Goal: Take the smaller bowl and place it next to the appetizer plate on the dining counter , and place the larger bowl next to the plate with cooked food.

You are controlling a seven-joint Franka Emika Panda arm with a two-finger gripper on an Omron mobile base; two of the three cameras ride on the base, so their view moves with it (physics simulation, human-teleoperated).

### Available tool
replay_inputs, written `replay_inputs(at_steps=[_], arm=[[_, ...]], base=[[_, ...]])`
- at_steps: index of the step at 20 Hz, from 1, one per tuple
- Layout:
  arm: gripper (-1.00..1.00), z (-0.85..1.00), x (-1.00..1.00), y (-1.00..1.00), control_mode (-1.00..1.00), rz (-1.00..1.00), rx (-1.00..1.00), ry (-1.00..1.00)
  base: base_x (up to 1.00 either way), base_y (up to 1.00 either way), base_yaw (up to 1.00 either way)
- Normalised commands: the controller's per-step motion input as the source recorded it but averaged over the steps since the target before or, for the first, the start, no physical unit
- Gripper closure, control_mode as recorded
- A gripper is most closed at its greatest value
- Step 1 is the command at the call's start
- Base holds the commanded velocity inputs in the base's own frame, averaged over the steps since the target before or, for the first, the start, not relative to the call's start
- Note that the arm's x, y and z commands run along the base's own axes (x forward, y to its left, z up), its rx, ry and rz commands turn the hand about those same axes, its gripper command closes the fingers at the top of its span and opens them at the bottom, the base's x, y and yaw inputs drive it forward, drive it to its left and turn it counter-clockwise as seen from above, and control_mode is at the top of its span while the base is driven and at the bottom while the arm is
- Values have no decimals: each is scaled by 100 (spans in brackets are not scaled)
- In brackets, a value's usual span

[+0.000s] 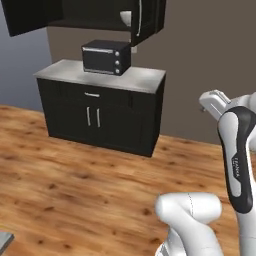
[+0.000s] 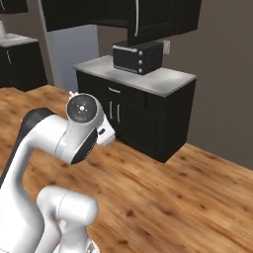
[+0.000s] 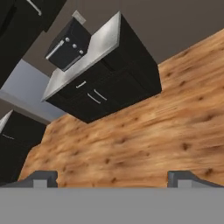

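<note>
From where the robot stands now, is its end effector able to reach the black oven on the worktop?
Probably not. The end effector is open and holds nothing, but a wide stretch of wooden floor lies between the robot and the cabinet carrying the black oven. The base would likely have to drive closer.

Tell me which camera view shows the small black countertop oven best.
The left base view: the small black countertop oven faces the camera nearly head-on, upright, with its door, handle and knobs clear. The right base view shows the oven at an angle, its knob side nearest. The hand view shows it tilted but in full view on the counter.
</note>
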Motion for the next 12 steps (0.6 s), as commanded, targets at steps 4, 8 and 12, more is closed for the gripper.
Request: replay_inputs(at_steps=[4,8,12], arm=[[-100,0,0,0,100,0,0,0],[-100,0,0,0,100,0,0,0],[-100,0,0,0,100,0,0,0]], base=[[100,40,1],[100,42,0],[100,34,0]])
